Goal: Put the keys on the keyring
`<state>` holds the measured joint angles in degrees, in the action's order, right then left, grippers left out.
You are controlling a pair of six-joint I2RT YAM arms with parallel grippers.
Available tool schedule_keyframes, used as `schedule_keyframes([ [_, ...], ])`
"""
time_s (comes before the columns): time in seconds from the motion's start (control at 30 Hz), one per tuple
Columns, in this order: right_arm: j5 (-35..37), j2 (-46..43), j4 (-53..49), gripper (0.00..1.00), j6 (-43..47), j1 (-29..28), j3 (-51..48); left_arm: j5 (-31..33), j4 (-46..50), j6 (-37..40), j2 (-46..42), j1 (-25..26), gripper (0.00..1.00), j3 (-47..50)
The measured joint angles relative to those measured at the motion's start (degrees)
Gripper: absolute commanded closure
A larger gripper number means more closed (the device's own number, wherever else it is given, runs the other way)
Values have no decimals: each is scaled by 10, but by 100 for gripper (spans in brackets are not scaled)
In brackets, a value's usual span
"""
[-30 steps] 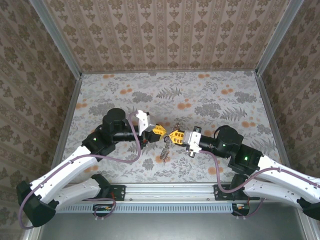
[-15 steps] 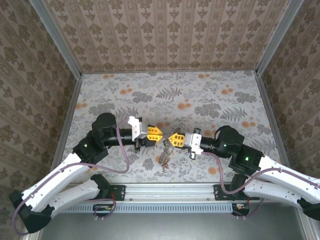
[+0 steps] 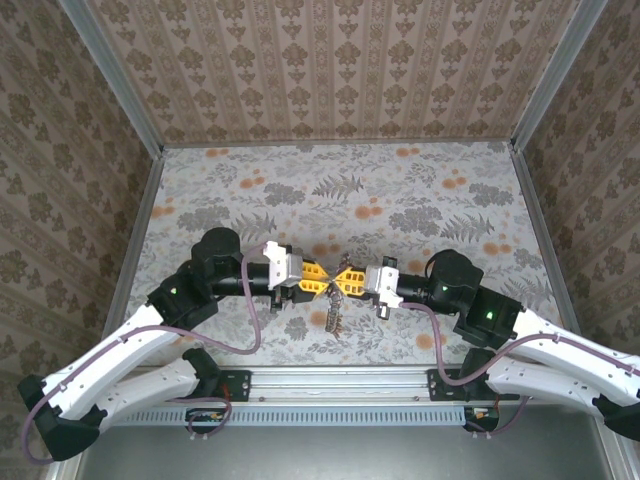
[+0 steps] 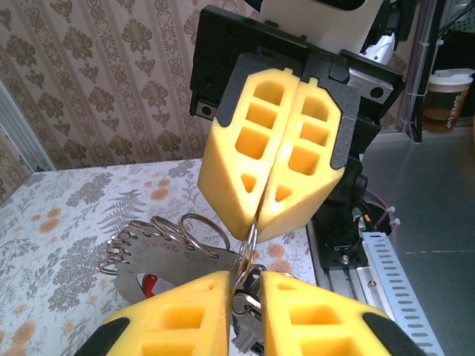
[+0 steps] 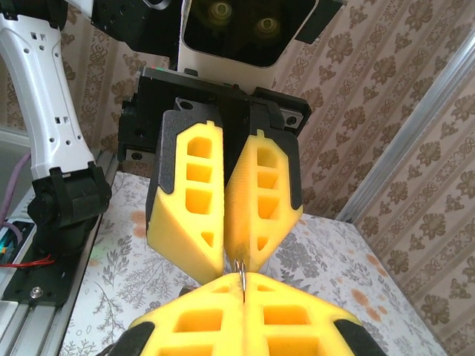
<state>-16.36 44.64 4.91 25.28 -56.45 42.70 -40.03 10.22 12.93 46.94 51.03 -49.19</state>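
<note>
The keyring is a thin metal split ring pinched at its top by my right gripper, whose yellow fingers are shut on it. The ring's lower arc runs down into the narrow gap of my left gripper, whose jaws stand slightly apart. Dark keys hang on the ring behind the left fingers. A flat perforated metal tag with more rings and a red piece lies to the left. From above, left gripper and right gripper meet tip to tip, the keys dangling below. In the right wrist view, my right gripper clamps the keyring.
The floral table stretches behind the grippers, boxed in by patterned walls. An aluminium rail runs along the near edge between the arm bases. A cup stands off the table at the far right.
My left gripper pulled back to the left, then came in again, tip to tip with the right gripper. Its jaws went from shut to slightly apart. The right gripper stayed about in place, still shut.
</note>
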Motion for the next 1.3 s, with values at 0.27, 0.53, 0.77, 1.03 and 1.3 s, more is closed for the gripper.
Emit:
schedule_keyframes([
  [0.27, -5, 0, -2, 100, -2, 4, 0, 19, 11, 5, 8, 0, 85, -1],
  [0.53, -5, 0, -3, 100, -2, 7, 0, 19, 12, 9, 8, 0, 100, -1],
  [0.77, -4, -1, -3, 100, -2, 7, 0, 19, 12, 9, 8, 0, 100, -1],
  [1.03, 0, -1, -3, 100, -1, 8, 0, 17, 40, 9, 8, 0, 100, -16],
  [1.3, 9, -2, -3, 100, 1, 8, -1, 19, 76, 9, 18, -1, 100, -42],
])
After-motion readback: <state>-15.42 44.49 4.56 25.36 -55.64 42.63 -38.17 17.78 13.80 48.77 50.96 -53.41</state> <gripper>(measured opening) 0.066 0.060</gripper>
